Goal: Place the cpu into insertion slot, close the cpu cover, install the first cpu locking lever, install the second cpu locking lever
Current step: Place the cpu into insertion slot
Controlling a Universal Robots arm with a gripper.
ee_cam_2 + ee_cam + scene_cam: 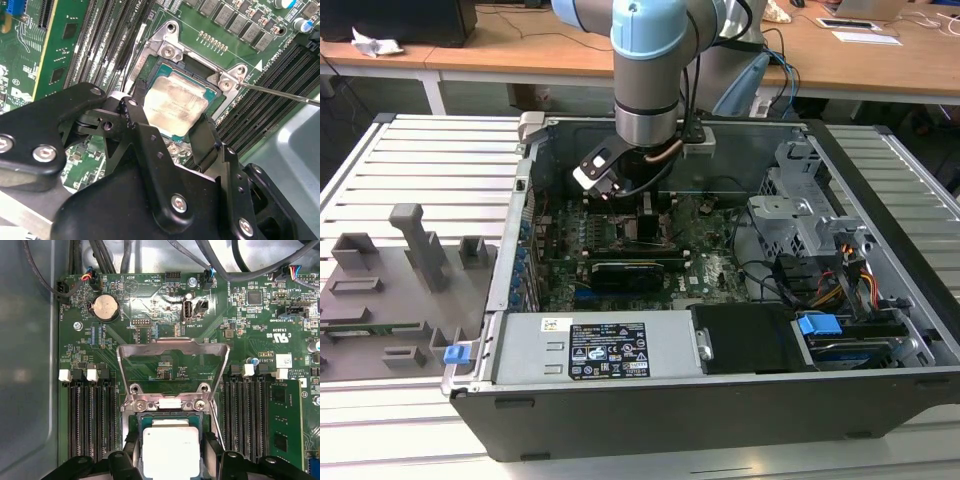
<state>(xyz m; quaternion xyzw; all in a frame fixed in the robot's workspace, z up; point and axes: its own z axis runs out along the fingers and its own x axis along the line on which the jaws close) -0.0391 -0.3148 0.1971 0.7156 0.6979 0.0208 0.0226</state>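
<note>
Arm's gripper (642,212): upper centre of exterior view, down inside open computer case (720,415). Fingers (134,112) open around two opposite edges of cpu (171,452), silver face up, at socket on motherboard (240,340). Beyond socket, cpu cover (172,343) stands raised open. Thin locking lever (280,93) angles away from socket corner.

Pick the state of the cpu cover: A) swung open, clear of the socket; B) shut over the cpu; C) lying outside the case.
A: in the first wrist view the cpu cover stands swung open past the socket, leaving the cpu bare between the jaws.
</note>
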